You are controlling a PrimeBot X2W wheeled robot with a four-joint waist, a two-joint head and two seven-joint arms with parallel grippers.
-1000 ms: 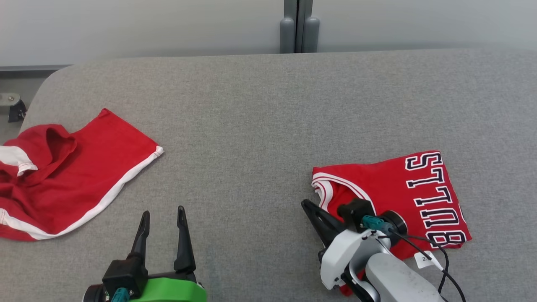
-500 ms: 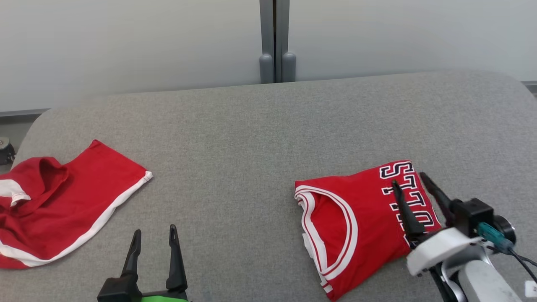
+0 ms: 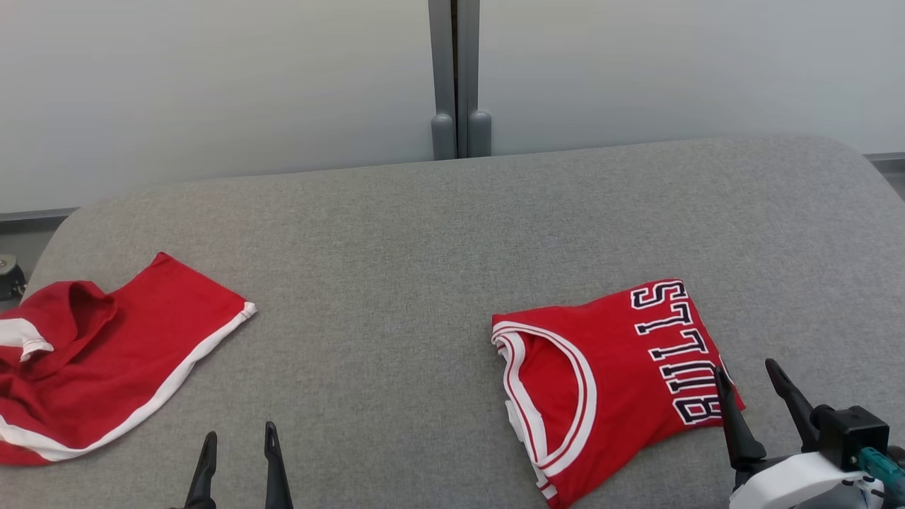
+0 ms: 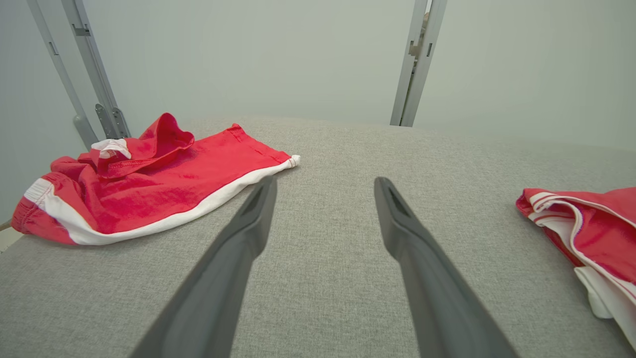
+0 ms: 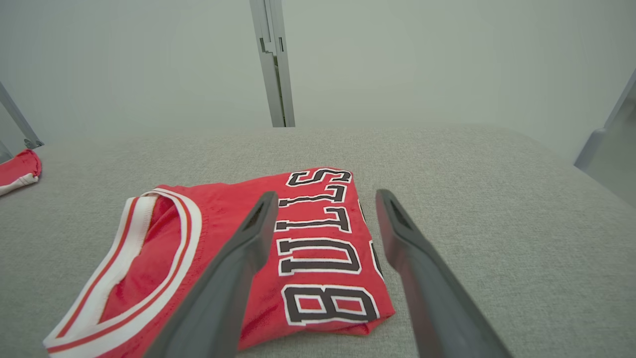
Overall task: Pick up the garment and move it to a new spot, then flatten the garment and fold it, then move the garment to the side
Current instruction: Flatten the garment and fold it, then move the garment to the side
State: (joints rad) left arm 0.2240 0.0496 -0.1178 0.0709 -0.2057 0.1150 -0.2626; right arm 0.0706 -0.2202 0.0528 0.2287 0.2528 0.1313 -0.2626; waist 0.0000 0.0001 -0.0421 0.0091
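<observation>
garment [image 3: 622, 353]: red BULLS jersey, white-trimmed | folded, lying flat | table [image 3: 424, 283], right side

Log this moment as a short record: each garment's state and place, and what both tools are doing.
surface: grey fabric-covered table
jersey: red Bulls jersey, folded, lying flat on the table's right side
shorts: red shorts with white trim, crumpled, at the table's left edge
left tool: open, empty, over bare table
right tool: open, empty, at the jersey's lettered end, not gripping it
task stage: fold appears done; jersey lies free
</observation>
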